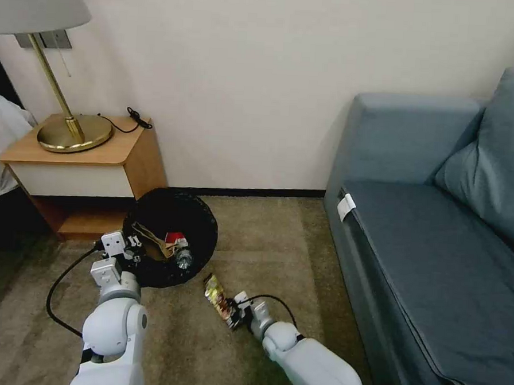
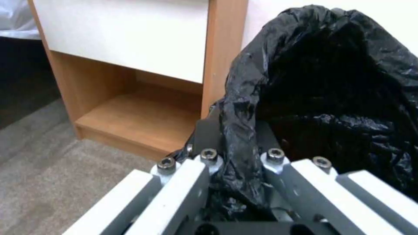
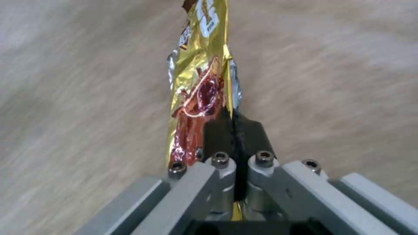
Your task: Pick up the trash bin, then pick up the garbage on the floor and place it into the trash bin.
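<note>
The trash bin (image 1: 173, 211), lined with a crinkly black bag (image 2: 331, 85), hangs left of centre beside the nightstand. My left gripper (image 1: 132, 244) is shut on its near rim, the bag (image 2: 237, 153) pinched between the fingers. Inside lie tan paper (image 1: 151, 237), a red-and-white wrapper (image 1: 175, 238) and a clear bottle (image 1: 184, 258). My right gripper (image 1: 234, 313) is shut on the brown-gold snack wrapper (image 1: 217, 294), just right of the bin and low over the carpet. In the right wrist view the wrapper (image 3: 201, 85) sticks out past the closed fingers (image 3: 217, 133).
A wooden nightstand (image 1: 77, 166) with a brass lamp (image 1: 70, 131) stands behind the bin on the left. A blue sofa (image 1: 433, 236) fills the right side. Between them lies olive carpet (image 1: 272, 239) up to the wall. A black cable (image 1: 62, 286) loops beside my left arm.
</note>
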You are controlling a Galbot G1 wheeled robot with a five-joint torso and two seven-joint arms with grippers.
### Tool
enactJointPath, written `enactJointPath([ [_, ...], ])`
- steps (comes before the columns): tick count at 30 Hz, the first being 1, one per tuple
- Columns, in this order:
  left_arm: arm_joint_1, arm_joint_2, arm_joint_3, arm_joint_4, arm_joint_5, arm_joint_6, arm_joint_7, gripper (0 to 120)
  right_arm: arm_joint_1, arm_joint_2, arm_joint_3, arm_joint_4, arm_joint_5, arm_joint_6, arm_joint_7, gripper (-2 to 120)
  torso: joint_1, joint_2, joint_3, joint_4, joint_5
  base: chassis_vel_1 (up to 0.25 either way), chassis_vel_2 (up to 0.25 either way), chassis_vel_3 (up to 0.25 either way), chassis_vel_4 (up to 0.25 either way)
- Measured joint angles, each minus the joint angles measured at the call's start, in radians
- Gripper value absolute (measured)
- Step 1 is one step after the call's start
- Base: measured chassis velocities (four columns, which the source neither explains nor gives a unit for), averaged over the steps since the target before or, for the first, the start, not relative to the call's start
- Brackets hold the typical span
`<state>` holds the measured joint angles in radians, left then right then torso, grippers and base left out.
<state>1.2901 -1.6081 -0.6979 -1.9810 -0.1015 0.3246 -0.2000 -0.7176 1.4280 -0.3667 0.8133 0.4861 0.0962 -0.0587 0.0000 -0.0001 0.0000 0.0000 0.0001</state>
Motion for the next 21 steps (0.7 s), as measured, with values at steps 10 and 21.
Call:
enactJointPath([
  [10,-0.005,0.000,0.008,0.006,-0.004,0.002,0.000,4,0.071,-0.004,0.124,0.039,0.092,0.071,0.107,0,0.000,0.000,0.000,-0.0001,0.0000,0.000,0.000,0.000,0.000],
  [21,-0.001,0.000,0.013,0.010,-0.010,-0.001,0.006,4,0.141,-0.006,0.169,0.376,0.229,0.041,0.324,0,0.000,0.000,0.000,0.0001,-0.0003,0.000,0.000,0.000,0.000],
])
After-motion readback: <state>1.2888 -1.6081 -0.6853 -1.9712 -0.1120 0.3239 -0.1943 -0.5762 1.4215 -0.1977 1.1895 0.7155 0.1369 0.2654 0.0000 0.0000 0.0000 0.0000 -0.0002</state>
